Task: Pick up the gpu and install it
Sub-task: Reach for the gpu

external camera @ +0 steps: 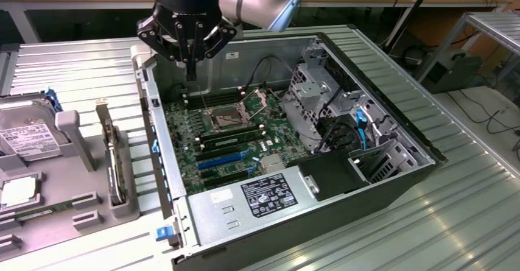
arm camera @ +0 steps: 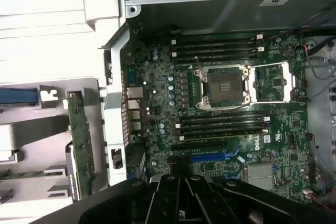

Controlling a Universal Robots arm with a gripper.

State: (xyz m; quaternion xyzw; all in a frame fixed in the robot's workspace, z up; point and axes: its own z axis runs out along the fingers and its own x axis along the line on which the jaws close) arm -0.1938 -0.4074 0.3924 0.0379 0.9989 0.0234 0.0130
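Claw [external camera: 192,71] shut, empty, over PC case [external camera: 366,205]; gpu [external camera: 116,167] stands edgewise just outside case's rear wall, long axis parallel w/ it.

Open computer case [external camera: 341,222], green motherboard [external camera: 182,123], silver hard drive [external camera: 24,134], power supply [external camera: 268,195]

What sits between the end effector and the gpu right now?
The computer case's rear wall, clear in the exterior view: the end effector is over the motherboard, the gpu outside in its grey holder.
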